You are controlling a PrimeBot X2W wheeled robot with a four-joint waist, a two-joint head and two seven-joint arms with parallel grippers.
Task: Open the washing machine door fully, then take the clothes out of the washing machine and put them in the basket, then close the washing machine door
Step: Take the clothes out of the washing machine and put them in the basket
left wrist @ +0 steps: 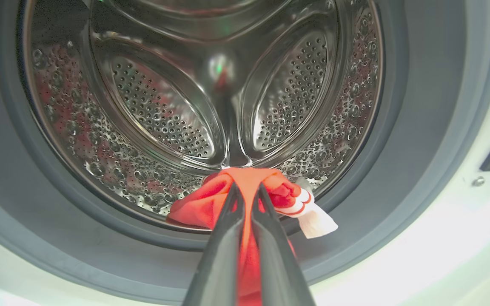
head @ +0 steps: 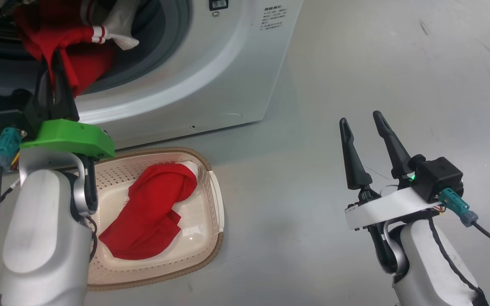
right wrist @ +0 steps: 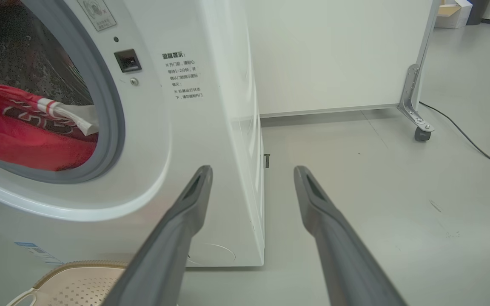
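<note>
left tool point(left wrist: 247, 189) pinching soft red fabric garment point(left wrist: 198, 206) | right tool point(head: 360, 117) wide, empty | one red garment point(head: 151, 212) in cream plastic basket point(head: 213, 195) | door closing pending

Grey floor point(right wrist: 398, 204): smooth and faintly glossy, with dark scuff marks point(head: 423, 26) scattered across it in the head view. White panel point(right wrist: 334, 55): stands upright on the floor in the right wrist view. Metal bracket point(right wrist: 411, 91): fixed at the panel's lower right corner, slanting down to a small dark caster point(right wrist: 420, 134) that rests on the floor. Black cable point(right wrist: 466, 138): lies on the floor, running from near the caster to the right edge. Cardboard box point(right wrist: 451, 10): far top right, beyond the panel.
</note>
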